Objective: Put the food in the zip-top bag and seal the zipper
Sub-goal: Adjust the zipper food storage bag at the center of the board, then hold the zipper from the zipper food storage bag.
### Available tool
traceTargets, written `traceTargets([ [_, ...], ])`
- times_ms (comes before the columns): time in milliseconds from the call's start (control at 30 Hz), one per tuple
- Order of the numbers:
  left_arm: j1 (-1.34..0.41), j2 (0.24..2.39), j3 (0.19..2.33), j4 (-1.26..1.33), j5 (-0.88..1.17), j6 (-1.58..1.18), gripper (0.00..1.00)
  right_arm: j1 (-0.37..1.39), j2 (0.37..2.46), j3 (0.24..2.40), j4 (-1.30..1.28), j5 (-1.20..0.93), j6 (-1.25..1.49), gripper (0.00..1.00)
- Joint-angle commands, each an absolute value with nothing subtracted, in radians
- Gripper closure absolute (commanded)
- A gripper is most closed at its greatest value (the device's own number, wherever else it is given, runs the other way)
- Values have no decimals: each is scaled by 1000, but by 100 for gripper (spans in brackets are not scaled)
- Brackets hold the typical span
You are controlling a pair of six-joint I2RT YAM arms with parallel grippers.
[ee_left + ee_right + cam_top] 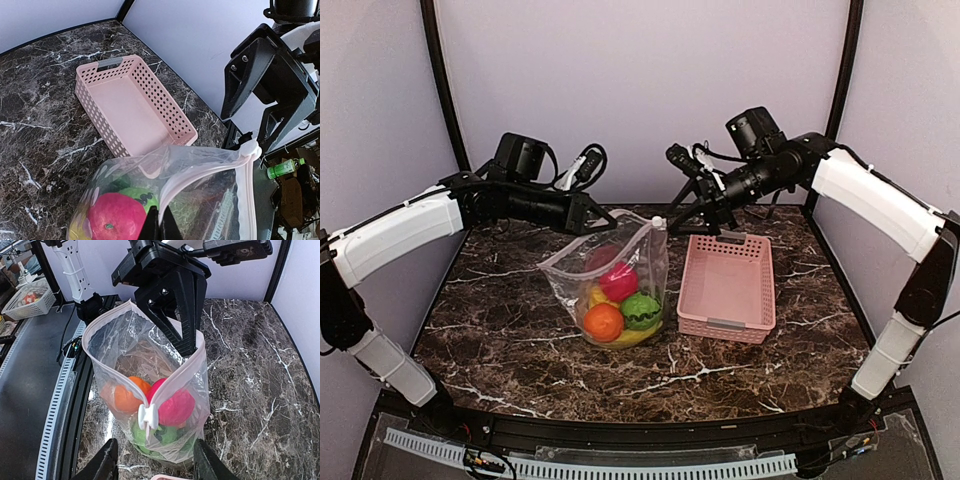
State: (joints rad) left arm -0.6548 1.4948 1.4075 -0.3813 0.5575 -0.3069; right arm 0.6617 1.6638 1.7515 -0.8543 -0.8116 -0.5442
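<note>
The zip-top bag (610, 280) stands upright mid-table with its mouth open. Inside lies the food: an orange (603, 322), a small watermelon (641, 311), a red-pink ball (618, 282) and a yellow banana (635, 337). My left gripper (159, 210) is shut on the bag's mouth edge and holds it up. The pale pink zipper (113, 373) runs as a wide loop to the white slider (148, 416). My right gripper (156, 462) is open just short of that slider, one finger on each side, touching nothing. The top view shows it (682, 222) beside the bag's right top corner.
An empty pink lattice basket (727, 285) sits on the table just right of the bag, also seen in the left wrist view (135, 100). The marble tabletop (500, 330) ends at a black front rail (620, 430).
</note>
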Motion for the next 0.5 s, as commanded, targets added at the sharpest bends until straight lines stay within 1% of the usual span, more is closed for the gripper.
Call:
traceTargets([
  [0,-657,1467,1394,-359,571,-317,99,671,1681,1746,-818,-823,-533,53],
  [267,-658,1460,1387,-333,570,-332,99,682,1698,1749,-813,-798,-525,66],
  [467,-658,1457,1387,-327,566,-332,99,687,1707,1740,-810,-799,-520,70],
])
